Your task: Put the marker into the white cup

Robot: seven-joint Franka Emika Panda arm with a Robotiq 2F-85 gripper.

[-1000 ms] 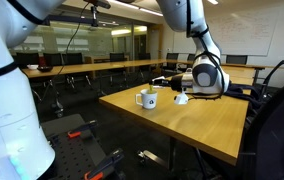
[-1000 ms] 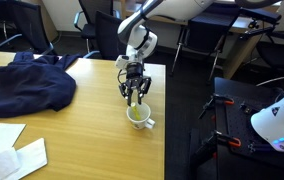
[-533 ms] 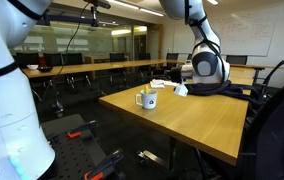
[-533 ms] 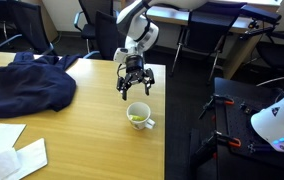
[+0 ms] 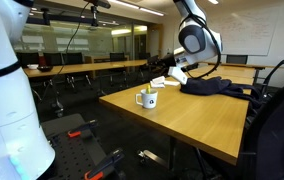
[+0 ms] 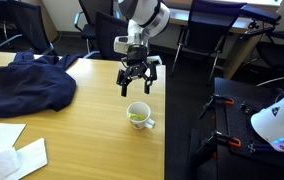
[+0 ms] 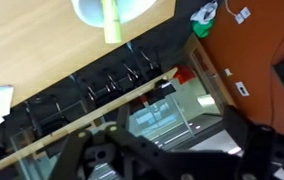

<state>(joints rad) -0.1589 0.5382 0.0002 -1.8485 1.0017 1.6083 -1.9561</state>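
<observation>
The white cup (image 6: 139, 115) stands on the wooden table (image 6: 82, 140) near its edge; it also shows in an exterior view (image 5: 148, 99) and at the top of the wrist view (image 7: 92, 8). The yellow marker (image 7: 112, 22) stands inside it, its tip sticking up above the rim (image 5: 145, 91). My gripper (image 6: 138, 84) hangs well above the cup, open, with nothing between its fingers (image 6: 124, 86). In the wrist view the dark fingers (image 7: 250, 150) are spread wide apart at the bottom.
A dark blue garment (image 6: 27, 85) lies on the table beside the cup, also seen here (image 5: 217, 87). White papers (image 6: 7, 152) lie at the table's near corner. Office chairs (image 6: 97, 35) stand beyond the table. The table edge runs just past the cup.
The gripper has opened and risen away from the cup. The marker, held over the cup a second ago, now rests in the cup.
</observation>
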